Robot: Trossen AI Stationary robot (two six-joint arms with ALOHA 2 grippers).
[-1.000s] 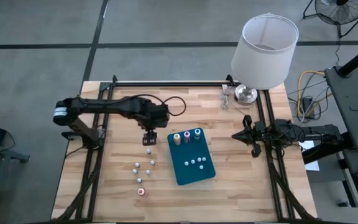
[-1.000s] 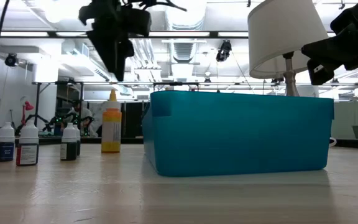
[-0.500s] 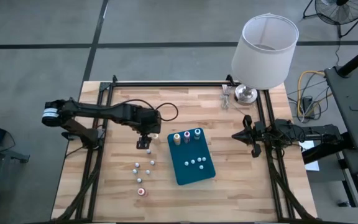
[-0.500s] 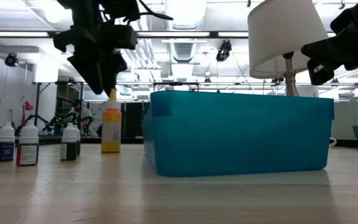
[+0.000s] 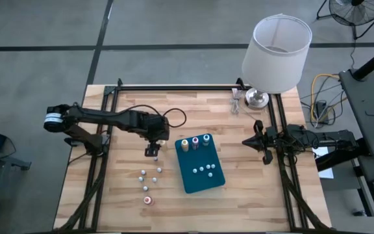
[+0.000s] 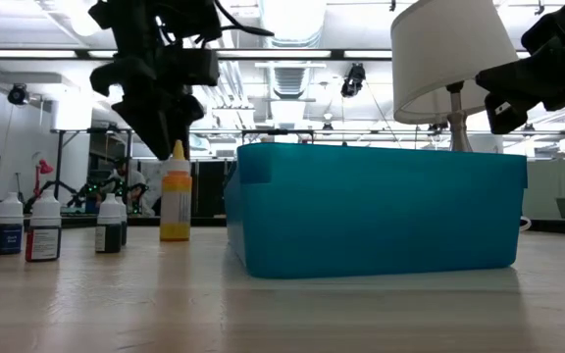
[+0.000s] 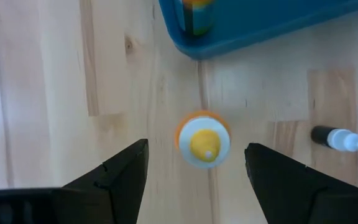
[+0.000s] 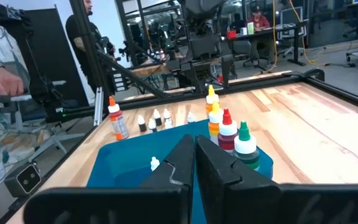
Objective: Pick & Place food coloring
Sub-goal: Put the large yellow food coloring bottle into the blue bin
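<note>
Teal rectangular plastic tray (image 5: 200, 170): mid-tabletop, holds three tall bottles (image 5: 195, 142) and small whitish ones.
Left gripper (image 5: 152, 151): fingers spread wide, empty, above yellow-capped orange bottle (image 7: 203, 139) beside tray.
Right gripper (image 5: 260, 141): closed, empty, right edge.

Premises: an open-plan robotics laboratory or workshop. The wooden counter (image 5: 187, 104) stands on a bare grey concrete floor (image 5: 37, 39) and is enclosed by a black metal frame (image 5: 174, 86). Exposed ceiling ducting (image 6: 297, 74) and strip lighting run overhead. Beyond the counter are rows of desks (image 8: 272, 34) with seated people (image 8: 260, 18), further metal rigs, a standing person (image 8: 86, 31), loose cabling (image 5: 320, 91) and a floor fan (image 5: 356, 10). A white-shaded table lamp (image 5: 276, 49) sits at one corner.
</note>
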